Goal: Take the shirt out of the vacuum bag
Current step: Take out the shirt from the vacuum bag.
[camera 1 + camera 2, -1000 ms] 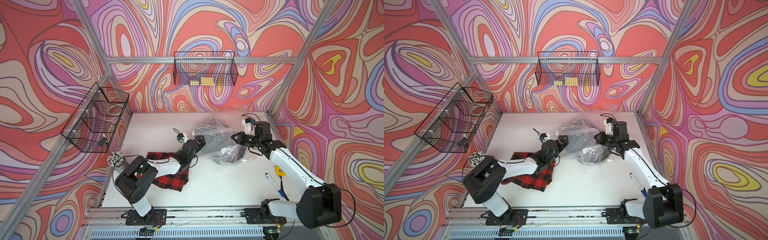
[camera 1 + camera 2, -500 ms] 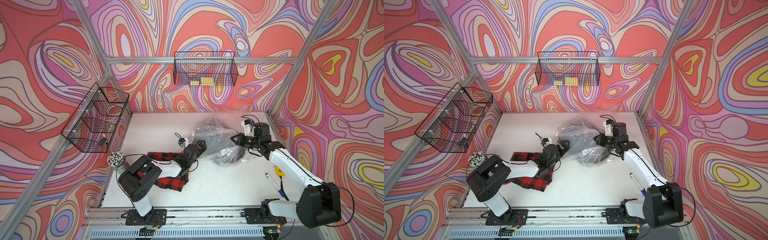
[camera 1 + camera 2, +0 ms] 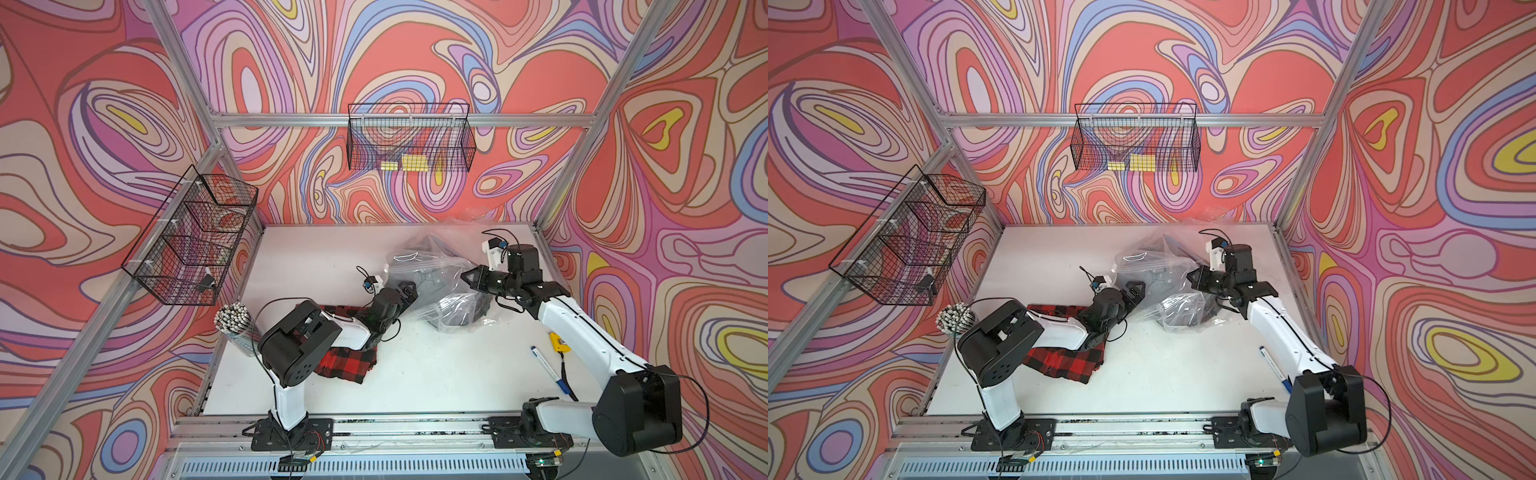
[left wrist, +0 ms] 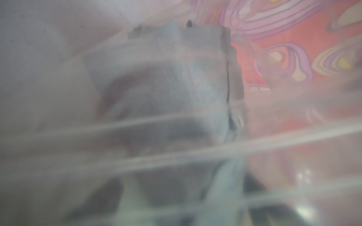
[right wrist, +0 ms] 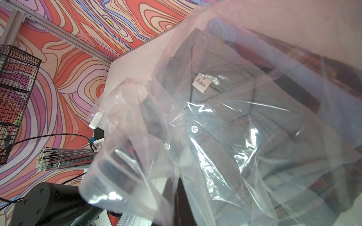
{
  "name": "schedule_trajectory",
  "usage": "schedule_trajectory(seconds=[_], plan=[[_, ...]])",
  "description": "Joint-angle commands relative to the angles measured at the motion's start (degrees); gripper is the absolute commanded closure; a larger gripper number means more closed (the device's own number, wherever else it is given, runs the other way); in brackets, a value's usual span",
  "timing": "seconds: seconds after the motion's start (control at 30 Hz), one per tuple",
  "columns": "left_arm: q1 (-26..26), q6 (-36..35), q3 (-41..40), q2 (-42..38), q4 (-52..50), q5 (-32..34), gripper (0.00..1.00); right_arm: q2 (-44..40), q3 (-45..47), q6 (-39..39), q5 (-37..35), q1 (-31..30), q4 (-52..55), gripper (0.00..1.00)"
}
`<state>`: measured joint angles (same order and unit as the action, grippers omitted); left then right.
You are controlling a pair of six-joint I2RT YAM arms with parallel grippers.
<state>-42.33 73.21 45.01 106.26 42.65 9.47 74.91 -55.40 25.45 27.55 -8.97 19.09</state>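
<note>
The vacuum bag point(image 3: 432, 262) point(image 3: 1154, 266) lies crumpled at the table's middle right, clear and crinkly. A grey button shirt point(image 5: 219, 109) with a white neck label sits inside it, dark through the plastic in a top view point(image 3: 459, 311). My right gripper point(image 3: 467, 278) point(image 5: 177, 203) is shut on the bag's plastic edge and holds it up. My left gripper point(image 3: 409, 289) point(image 3: 1136, 289) stands open at the bag's mouth. The left wrist view is blurred by plastic over the lens, with grey cloth point(image 4: 166, 88) behind it.
A red-and-black plaid shirt point(image 3: 345, 365) lies flat under my left arm. A cup of white-tipped sticks point(image 3: 232, 322) stands at the left edge. A blue pen point(image 3: 548, 370) and a yellow item point(image 3: 557, 341) lie right. Wire baskets point(image 3: 409, 141) point(image 3: 191, 237) hang on the walls.
My left arm has reached forward, bringing the open gripper a little further right into the bag's mouth. The right gripper stayed still on the bag edge.
</note>
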Motion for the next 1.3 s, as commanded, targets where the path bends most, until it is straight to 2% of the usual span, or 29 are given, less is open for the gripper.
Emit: schedule_trajectory(seconds=[0.0, 0.1, 0.2, 0.43, 0.5, 0.67, 0.73, 0.8, 0.87, 0.93, 1.03, 1.13, 1.27], plan=[[0.1, -2.9, 1.4, -0.3, 0.8, 0.2, 0.01, 0.7, -1.5, -0.3, 0.5, 0.0, -0.6, 1.0], [0.6, -2.9, 3.4, 2.0, 1.8, -1.9, 0.03, 0.6, -1.2, -0.2, 0.4, 0.0, -0.9, 1.0], [0.8, -2.2, 4.1, 4.2, 4.4, -3.6, 0.18, 0.3, -1.2, -0.2, 0.4, 0.0, -0.8, 1.0], [0.8, -2.0, 3.9, 4.1, 5.4, -4.3, 0.41, 0.1, -1.1, -0.7, 0.0, 0.0, -0.4, 1.0], [0.8, -2.2, 3.7, 3.7, 5.1, -4.5, 0.44, 0.2, -1.1, -0.6, 0.1, 0.0, -0.5, 1.0], [1.3, -1.1, 3.5, 3.7, 6.2, -5.2, 0.63, 0.2, -1.0, -0.5, 0.2, 0.0, -0.7, 1.0], [1.4, -1.1, 4.4, 4.1, 5.9, -6.0, 0.62, 0.2, -0.9, -0.7, 0.2, 0.0, -0.7, 1.0], [1.4, -1.6, 6.2, 4.7, 4.7, -7.1, 0.45, 0.2, -0.8, -0.7, 0.3, 0.0, -0.7, 1.0], [1.4, -2.1, 7.4, 5.2, 4.3, -7.9, 0.41, 0.2, -0.9, -0.7, 0.4, 0.0, -0.6, 1.0], [1.4, -2.1, 7.8, 5.5, 5.1, -7.9, 0.32, 0.2, -0.9, -0.7, 0.5, -0.1, -0.7, 1.0], [1.4, -2.3, 7.5, 5.0, 6.3, -7.5, 0.3, 0.2, -1.0, -0.7, 0.4, 0.0, -0.7, 1.0], [1.4, -2.5, 7.4, 4.6, 6.5, -7.8, 0.42, 0.3, -1.0, -0.7, 0.5, -0.1, -0.8, 1.0], [1.6, -1.7, 7.4, 5.7, 8.3, -9.0, 0.71, 0.3, -1.0, -0.7, 0.4, -0.1, -0.7, 1.0]])
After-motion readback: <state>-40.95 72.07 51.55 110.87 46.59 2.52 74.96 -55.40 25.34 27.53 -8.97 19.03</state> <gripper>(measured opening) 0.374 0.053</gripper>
